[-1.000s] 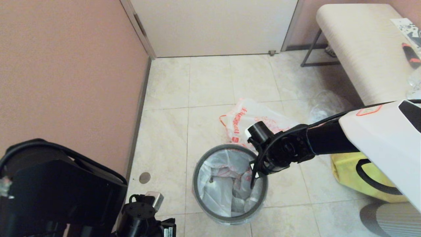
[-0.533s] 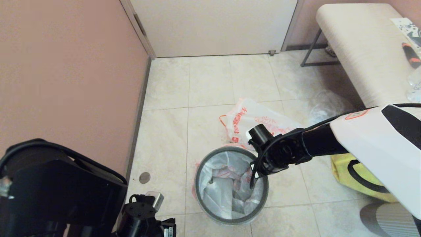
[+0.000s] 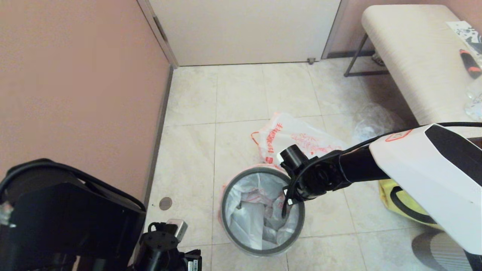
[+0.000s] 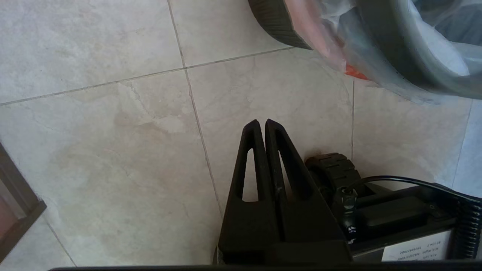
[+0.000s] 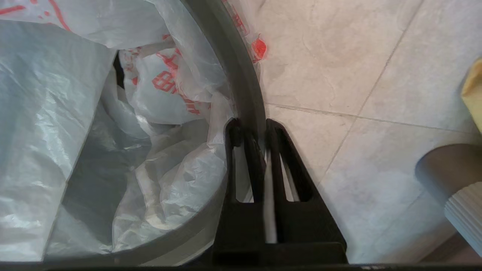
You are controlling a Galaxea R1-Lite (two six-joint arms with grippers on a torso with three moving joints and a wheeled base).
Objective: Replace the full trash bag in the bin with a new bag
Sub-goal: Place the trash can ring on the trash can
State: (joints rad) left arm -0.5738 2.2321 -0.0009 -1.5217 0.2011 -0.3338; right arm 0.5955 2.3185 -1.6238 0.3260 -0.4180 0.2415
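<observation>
The bin [image 3: 260,251] stands on the tiled floor, a small black bucket with a thin grey hoop [image 5: 241,75] round its top. The new bag [image 3: 248,214], milky white, lines it, and its pink-orange edge hangs outside the hoop. My right gripper [image 3: 285,210] [image 5: 254,126] straddles the right side of the rim, one finger inside and one outside, shut on the grey hoop. The full trash bag [image 3: 290,137], with red-orange print, lies on the floor just behind the bin. My left gripper [image 4: 261,124] is shut and empty, parked low above the tiles beside the bin [image 4: 278,22].
A yellow tote [image 3: 399,203] lies right of the bin under my right arm. A clear bag [image 3: 372,120] sits by the cream bench [image 3: 406,56]. The pink wall [image 3: 75,94] runs along the left, with a door [image 3: 244,30] at the back and a floor drain [image 3: 165,203].
My right arm has moved a little down, and the bin stands about where it was. More of the bag's pink-orange edge now shows outside the hoop on the left.
</observation>
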